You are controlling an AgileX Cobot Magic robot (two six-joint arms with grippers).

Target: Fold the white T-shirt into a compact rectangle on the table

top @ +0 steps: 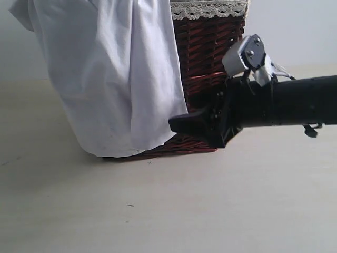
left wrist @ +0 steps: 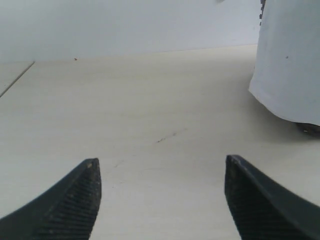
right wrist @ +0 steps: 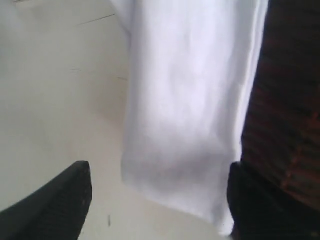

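Right end effector has its jaws spread wide and nothing gripped, sitting right by the hem of the white T-shirt, which hangs draped over the wicker basket down to the worktop. Left end effector is wide open too, empty, well above the worktop.

No writing, label, brand mark, number or sign can be read in any of the views. The white T-shirt, seen hanging just ahead of the right gripper, is shown only as plain white cloth on the side turned to the cameras.
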